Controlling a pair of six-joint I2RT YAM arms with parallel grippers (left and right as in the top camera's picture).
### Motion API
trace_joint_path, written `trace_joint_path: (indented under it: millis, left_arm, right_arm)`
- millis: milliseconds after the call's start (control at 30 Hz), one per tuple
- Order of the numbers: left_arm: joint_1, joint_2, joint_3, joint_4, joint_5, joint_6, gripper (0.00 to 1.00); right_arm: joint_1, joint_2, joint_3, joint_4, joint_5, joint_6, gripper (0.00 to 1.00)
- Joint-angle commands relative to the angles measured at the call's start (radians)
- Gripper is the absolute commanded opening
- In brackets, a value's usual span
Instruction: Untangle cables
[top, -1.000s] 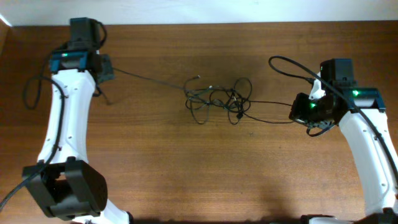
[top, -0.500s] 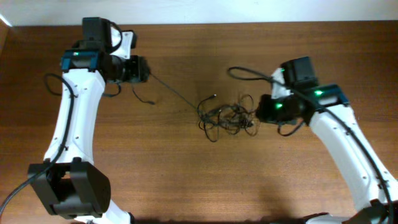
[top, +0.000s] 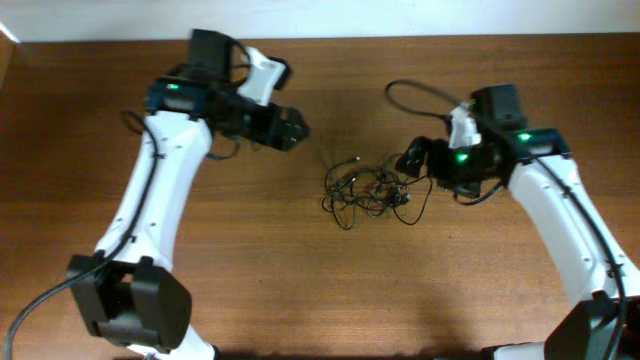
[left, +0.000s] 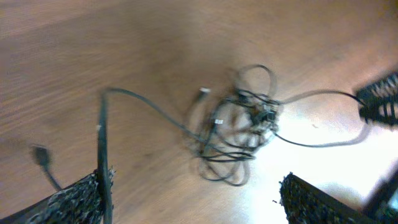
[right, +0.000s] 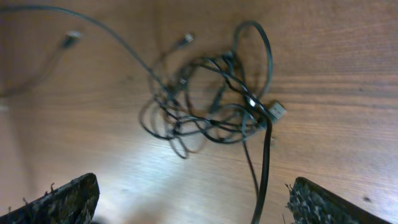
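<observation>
The cables (top: 365, 188) lie as a knotted clump of thin black cords on the brown table, between my two arms. My left gripper (top: 292, 128) hangs open to the clump's upper left, apart from it. In the left wrist view the clump (left: 239, 134) lies ahead of the open left gripper (left: 196, 202); one strand (left: 102, 149) runs down along the left finger's inner edge. My right gripper (top: 408, 160) stands open just right of the clump. In the right wrist view the cables (right: 211, 99) lie ahead, and one strand (right: 264, 180) runs between the wide-apart fingers, ungripped.
The thicker black arm cable (top: 410, 95) loops behind the right arm. The left arm's base (top: 130, 300) stands at the front left. A loose plug end (left: 40, 155) lies left of the clump. The table's far edge (top: 330, 40) meets a white wall.
Both arms have swung inward toward the middle and both grippers have opened. The strands that were stretched out between them have gone slack but still reach out from the clump toward the grippers.
</observation>
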Motion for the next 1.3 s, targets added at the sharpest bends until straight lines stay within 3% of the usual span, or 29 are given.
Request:
trace_joint_path:
  millis: [0,100,133,200,233,267,400,433,500,533,667,833,900,967,1000,1033,1067,1267]
  left_arm:
    - [-0.090,0.070,-0.010,-0.015,0.044,0.039,0.91]
    - [-0.094,0.074,-0.009,-0.064,0.060,0.130,0.88]
    - [-0.092,0.074,-0.009,-0.078,0.057,0.136,0.77]
    - [-0.087,0.074,-0.009,-0.109,0.040,0.137,0.40]
    - [-0.084,0.074,-0.009,-0.124,0.045,0.147,0.33]
    - [-0.084,0.074,-0.009,-0.155,0.058,0.187,0.35]
    - [-0.084,0.074,-0.009,-0.302,0.153,0.489,0.86]
    - [-0.079,0.074,-0.009,-0.308,0.143,0.499,0.94]
    - [-0.064,0.074,-0.008,-0.300,0.023,0.469,1.00]
    - [-0.055,0.074,-0.008,-0.279,-0.107,0.380,1.00]
    - [-0.035,0.074,-0.008,-0.195,-0.868,-0.314,0.99]
    - [-0.034,0.074,-0.008,-0.196,-0.921,-0.432,0.99]
    - [-0.035,0.074,-0.008,-0.172,-0.820,-0.385,0.99]
    - [-0.034,0.074,-0.008,-0.142,-0.374,-0.040,1.00]
    - [-0.035,0.074,-0.008,-0.171,-0.010,0.223,0.99]
    - [-0.035,0.074,-0.008,-0.189,0.171,0.330,0.99]
    - [-0.035,0.074,-0.008,-0.185,0.259,0.342,1.00]
    - [-0.120,0.142,-0.008,-0.159,0.228,0.329,0.95]
  right_arm:
    - [-0.058,0.001,0.014,-0.002,-0.180,-0.075,0.99]
    - [-0.058,0.001,0.014,-0.016,-0.160,-0.090,0.99]
    - [-0.055,0.001,0.014,-0.016,-0.151,-0.091,0.99]
    - [-0.056,0.001,0.014,-0.016,-0.133,-0.090,0.99]
    - [-0.056,0.001,0.014,-0.016,-0.122,-0.090,0.99]
    - [-0.056,0.001,0.014,-0.016,-0.109,-0.090,0.99]
    - [-0.058,0.002,0.014,-0.016,-0.100,-0.090,0.99]
    - [-0.058,0.002,0.014,-0.016,-0.100,-0.090,0.99]
    - [-0.058,0.002,0.014,-0.016,-0.100,-0.090,0.99]
    - [-0.058,0.002,0.014,-0.018,-0.100,-0.090,0.99]
    - [-0.058,0.002,0.014,-0.019,-0.083,-0.090,0.99]
    - [-0.058,0.002,0.014,-0.032,-0.074,-0.090,0.99]
    - [-0.058,0.002,0.014,-0.034,-0.074,-0.090,0.99]
    - [-0.058,0.002,0.014,-0.034,-0.060,-0.090,0.99]
    - [-0.058,0.002,0.014,-0.034,-0.047,-0.090,0.99]
    - [-0.058,0.002,0.014,-0.034,-0.047,-0.090,0.99]
    - [-0.058,0.002,0.014,-0.034,-0.047,-0.090,0.99]
    - [-0.058,0.002,0.014,-0.034,0.002,-0.090,0.99]
